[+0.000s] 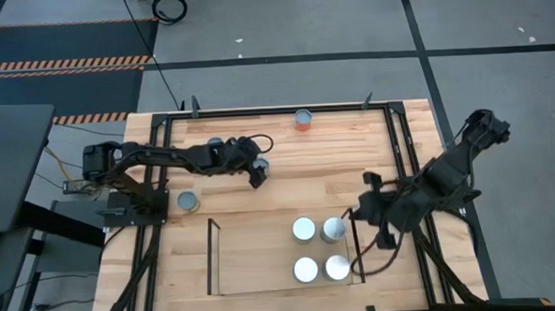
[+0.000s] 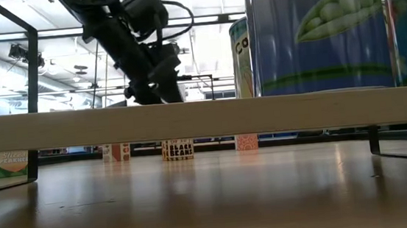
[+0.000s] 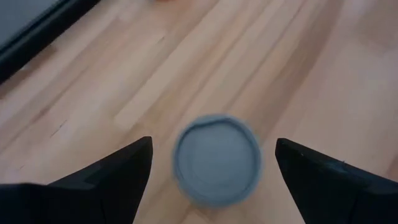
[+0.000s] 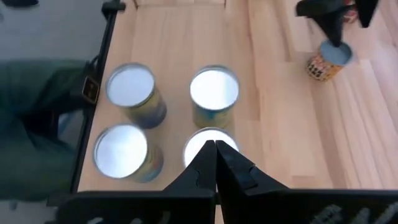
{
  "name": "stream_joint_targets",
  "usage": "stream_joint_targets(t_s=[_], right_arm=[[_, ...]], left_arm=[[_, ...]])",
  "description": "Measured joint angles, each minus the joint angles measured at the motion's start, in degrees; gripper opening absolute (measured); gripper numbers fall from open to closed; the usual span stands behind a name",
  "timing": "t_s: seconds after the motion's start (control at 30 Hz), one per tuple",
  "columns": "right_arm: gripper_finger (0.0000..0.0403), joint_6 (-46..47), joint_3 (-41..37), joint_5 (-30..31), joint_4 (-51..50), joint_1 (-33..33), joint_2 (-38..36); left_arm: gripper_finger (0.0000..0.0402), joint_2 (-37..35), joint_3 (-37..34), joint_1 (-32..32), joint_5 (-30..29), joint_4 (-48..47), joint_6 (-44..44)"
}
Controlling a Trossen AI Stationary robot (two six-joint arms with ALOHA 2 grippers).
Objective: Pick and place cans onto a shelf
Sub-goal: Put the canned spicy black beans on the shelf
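Four cans with silver-white tops (image 1: pixel 304 230), (image 1: pixel 333 230), (image 1: pixel 306 270), (image 1: pixel 337 267) stand at the right end of the shelf (image 1: pixel 213 257), a light wood board between thin dark rails. A can with a grey-blue top (image 3: pixel 216 158) stands upright on the table left of centre. My left gripper (image 3: pixel 213 141) hangs open above it with one finger on each side, touching nothing; it shows in the high view (image 1: pixel 258 178) too. My right gripper (image 4: pixel 216 152) is shut and empty, raised over the shelf's right end (image 1: pixel 352 215).
One loose can (image 1: pixel 188 202) stands on the table near the left arm's base, and an orange one (image 1: pixel 303 120) at the far edge. A black frame (image 1: pixel 388 113) runs around the table. The shelf's left half is bare wood (image 1: pixel 254 260).
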Motion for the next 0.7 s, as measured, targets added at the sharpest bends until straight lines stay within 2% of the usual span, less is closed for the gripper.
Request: stream_joint_targets(t_s=[0.27,0.37,0.7], right_arm=[[0.0005,-0.3,-1.3,-0.2,1.2,-4.1,-2.5],[0.0005,-0.3,-1.3,-2.0,2.0,-5.1,-2.2],[0.0005,0.0,-1.3,-4.9,4.3,-6.1,-1.5]], left_arm=[[0.0346,4.8,0.1,-0.3,-2.0,1.0,-7.3],[0.0346,6.3,0.1,-0.3,-3.9,2.3,-7.3],[0.0346,6.9,0.2,-0.6,-3.9,4.0,-5.8]])
